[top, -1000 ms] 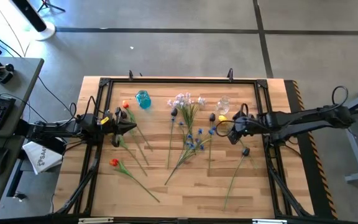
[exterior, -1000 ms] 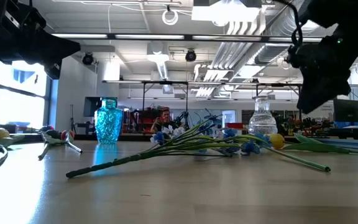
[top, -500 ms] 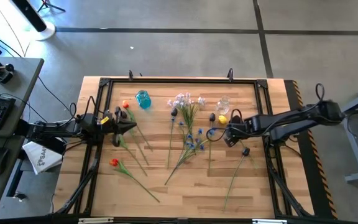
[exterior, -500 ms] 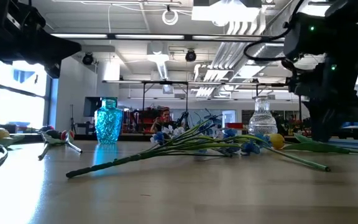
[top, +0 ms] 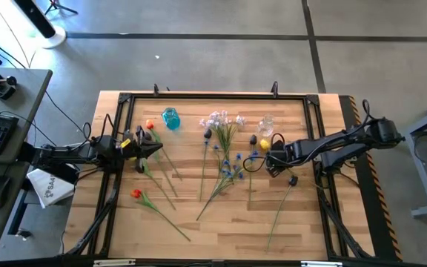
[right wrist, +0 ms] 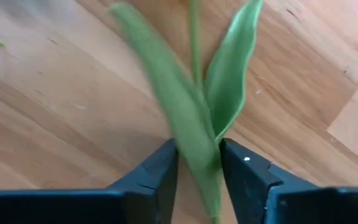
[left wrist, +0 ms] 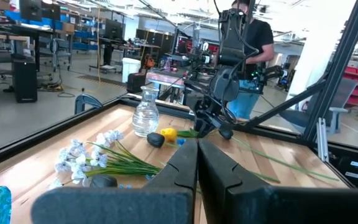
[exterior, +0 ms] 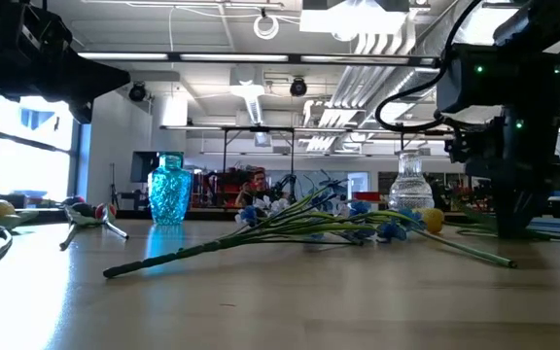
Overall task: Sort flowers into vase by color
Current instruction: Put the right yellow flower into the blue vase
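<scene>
— While my right gripper (top: pixel 273 158) sits low at centre right of the overhead frame, what is it closing on?

— I see its two dark fingers (right wrist: pixel 160 171) narrowed around the green leaves and stem of a yellow tulip-like artificial flower (right wrist: pixel 207 124); they are still closing on it just above the pale wooden table (top: pixel 199 222); its yellow head (top: pixel 265 141) lies near the clear glass vase (top: pixel 266 124), upper right of centre.

— And my left gripper (top: pixel 153 149)?

— I have it waiting at middle left, fingers (left wrist: pixel 191 165) pressed together on nothing, near an orange tulip-like flower (top: pixel 150 125); the turquoise glass vase (top: pixel 170 117) stands just right of that bloom.

— Where do the other flowers lie?

— I count a red tulip-like flower (top: pixel 135 193) at lower left, its stem running toward the bottom edge; the pale pink-white blossom spray (top: pixel 219 119) sits at upper centre, between the two vases; the small blue cluster flowers (top: pixel 232 165) lie below it, stems fanning toward bottom centre; one more long green stem (top: pixel 280 210) lies at lower right.
</scene>
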Motion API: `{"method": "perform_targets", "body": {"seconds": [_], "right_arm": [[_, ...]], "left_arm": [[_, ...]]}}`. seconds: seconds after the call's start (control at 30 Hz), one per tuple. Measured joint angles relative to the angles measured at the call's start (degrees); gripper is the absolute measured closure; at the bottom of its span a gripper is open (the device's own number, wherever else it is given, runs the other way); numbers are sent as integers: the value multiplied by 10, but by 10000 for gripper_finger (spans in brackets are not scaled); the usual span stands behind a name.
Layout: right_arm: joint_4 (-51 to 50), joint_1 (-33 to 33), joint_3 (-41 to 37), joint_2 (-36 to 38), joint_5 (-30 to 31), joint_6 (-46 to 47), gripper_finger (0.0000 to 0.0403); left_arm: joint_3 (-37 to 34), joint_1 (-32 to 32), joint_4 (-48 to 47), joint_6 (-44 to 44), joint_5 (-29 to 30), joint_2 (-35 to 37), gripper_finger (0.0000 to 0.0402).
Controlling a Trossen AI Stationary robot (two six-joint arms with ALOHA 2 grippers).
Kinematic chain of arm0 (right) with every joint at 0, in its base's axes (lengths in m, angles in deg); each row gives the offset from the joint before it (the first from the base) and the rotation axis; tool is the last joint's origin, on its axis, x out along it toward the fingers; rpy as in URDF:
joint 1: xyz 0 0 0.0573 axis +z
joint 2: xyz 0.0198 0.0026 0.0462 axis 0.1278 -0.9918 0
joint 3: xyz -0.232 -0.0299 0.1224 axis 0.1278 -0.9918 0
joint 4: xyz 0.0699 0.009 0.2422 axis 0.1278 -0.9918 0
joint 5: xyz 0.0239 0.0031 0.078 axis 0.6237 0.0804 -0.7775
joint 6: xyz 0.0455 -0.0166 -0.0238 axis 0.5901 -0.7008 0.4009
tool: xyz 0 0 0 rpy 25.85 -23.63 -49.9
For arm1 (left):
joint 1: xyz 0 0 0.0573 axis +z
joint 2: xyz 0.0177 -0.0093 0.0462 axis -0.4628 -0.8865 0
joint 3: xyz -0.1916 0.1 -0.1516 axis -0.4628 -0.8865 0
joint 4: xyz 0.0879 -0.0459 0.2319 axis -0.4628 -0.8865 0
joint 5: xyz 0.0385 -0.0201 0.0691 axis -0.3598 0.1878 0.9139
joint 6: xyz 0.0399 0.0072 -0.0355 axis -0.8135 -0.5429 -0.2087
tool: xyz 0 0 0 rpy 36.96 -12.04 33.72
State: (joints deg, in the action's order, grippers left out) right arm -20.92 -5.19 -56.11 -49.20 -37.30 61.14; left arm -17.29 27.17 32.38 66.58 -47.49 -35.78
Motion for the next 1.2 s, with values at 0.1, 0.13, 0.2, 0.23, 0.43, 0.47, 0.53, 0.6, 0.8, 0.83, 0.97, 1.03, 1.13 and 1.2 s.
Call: {"method": "perform_targets", "body": {"seconds": [0.1,0.13,0.2,0.23,0.43,0.47,0.53,0.6,0.8,0.83,0.97,1.03,1.13,1.2], "right_arm": [[3,0,-1,4,-1,0,328],[4,0,-1,7,-1,0,342],[7,0,-3,14,6,-1,375],[9,0,-4,19,13,-4,387],[143,15,-4,68,51,-81,388],[180,18,-4,79,60,-106,392],[255,26,-4,102,71,-170,398],[339,35,-4,124,81,-241,397],[598,67,-3,154,80,-468,399],[637,72,-3,154,78,-497,400],[761,83,-3,137,46,-575,399],[821,85,-3,115,13,-601,399],[922,85,-3,63,-39,-627,401],[991,85,-3,22,-63,-643,401]], "left_arm": [[0,0,0,0,0,0,401],[0,0,-1,0,0,0,401],[0,0,-4,0,0,0,401],[0,0,-4,1,0,0,401],[0,0,13,-7,-5,0,401],[0,0,20,-14,-4,0,401],[0,0,35,-26,-6,0,401],[0,-2,52,-42,-18,-2,401],[0,-32,130,-90,-25,-59,401],[0,-38,149,-95,-23,-76,401],[0,-59,244,-115,-12,-163,401],[7,-66,284,-116,-2,-216,401],[39,-71,296,-119,17,-301,401],[70,-72,297,-130,23,-363,401]]}}
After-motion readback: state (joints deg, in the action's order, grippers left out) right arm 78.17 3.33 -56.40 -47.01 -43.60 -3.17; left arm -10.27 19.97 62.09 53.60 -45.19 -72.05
